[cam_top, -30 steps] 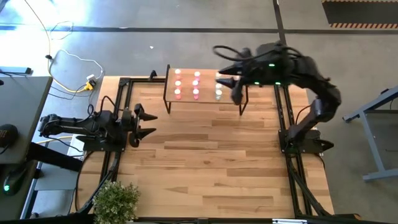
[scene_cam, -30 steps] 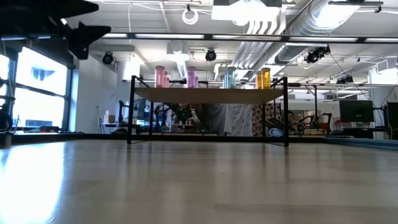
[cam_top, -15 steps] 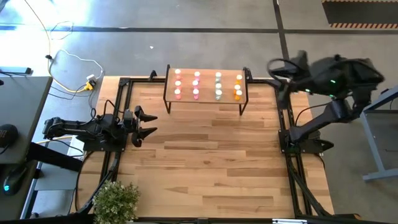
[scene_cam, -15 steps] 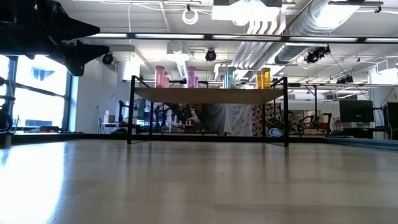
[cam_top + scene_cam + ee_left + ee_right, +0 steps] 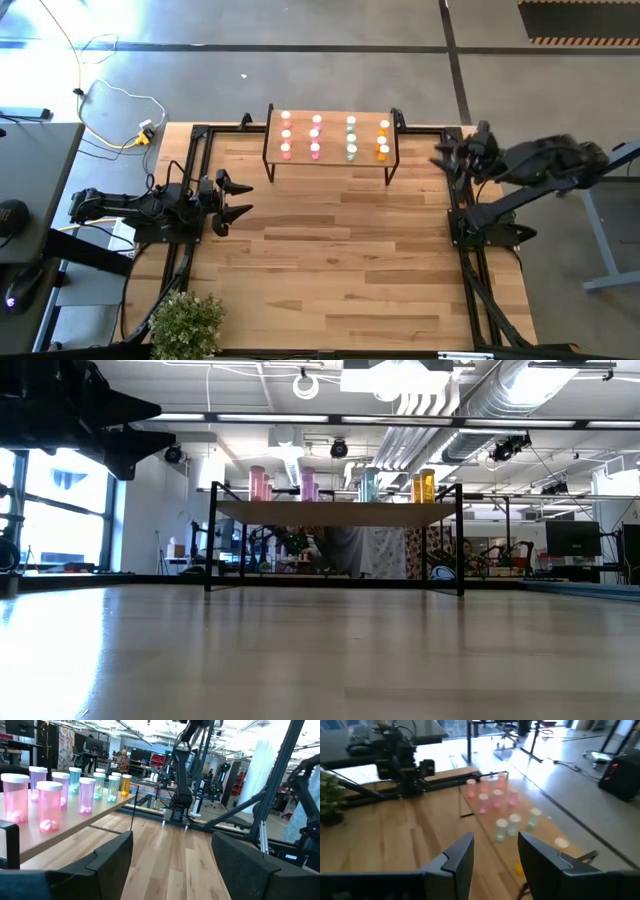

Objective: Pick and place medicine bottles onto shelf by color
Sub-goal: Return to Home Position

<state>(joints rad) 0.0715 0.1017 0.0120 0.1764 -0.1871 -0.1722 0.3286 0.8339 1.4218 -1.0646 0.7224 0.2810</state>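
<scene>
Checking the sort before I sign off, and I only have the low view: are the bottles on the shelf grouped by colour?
Observer: Yes. From above, the medicine bottles stand on the shelf in four columns: two pinkish, one teal, one orange.
Operator: Where's the right arm? I can't find it.
Observer: The right pincer hangs at the right edge of the table, beside the shelf and apart from it.
Operator: Holding anything?
Observer: No. Its wrist view shows its fingers open with nothing between them.
</scene>
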